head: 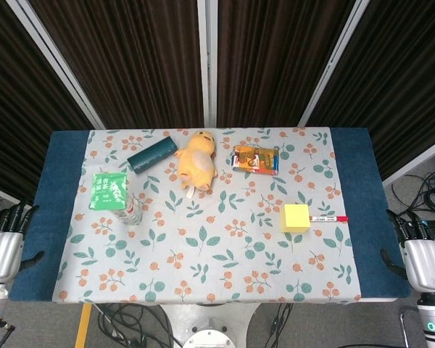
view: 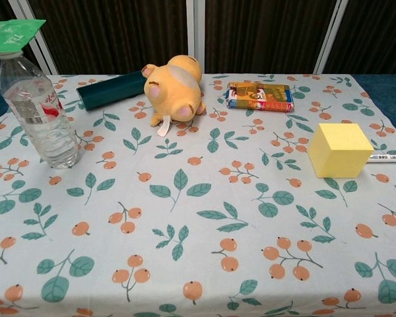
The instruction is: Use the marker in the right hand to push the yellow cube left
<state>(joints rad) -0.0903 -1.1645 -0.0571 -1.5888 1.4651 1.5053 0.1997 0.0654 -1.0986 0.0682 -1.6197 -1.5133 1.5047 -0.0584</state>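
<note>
The yellow cube sits at the right of the tabletop touching the thin marker – light, stiff, best grabbed mid-body – while the right hand waits empty, fingers apart.

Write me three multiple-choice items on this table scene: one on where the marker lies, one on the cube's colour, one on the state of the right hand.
1. Where does the marker lie?
A. On the table just right of the cube
B. In the right hand
C. On top of the bottle

2. What colour is the cube?
A. Green
B. Yellow
C. Orange

3. What is the right hand doing?
A. Gripping the marker
B. Pressing on the cube
C. Holding nothing, off the table's right edge

Answers:
1. A, since both views show it flat on the cloth, beside the cube's right face.
2. B, its faces are plain yellow in both views.
3. C, the head view shows it off the table's edge, with no object in it.
</note>
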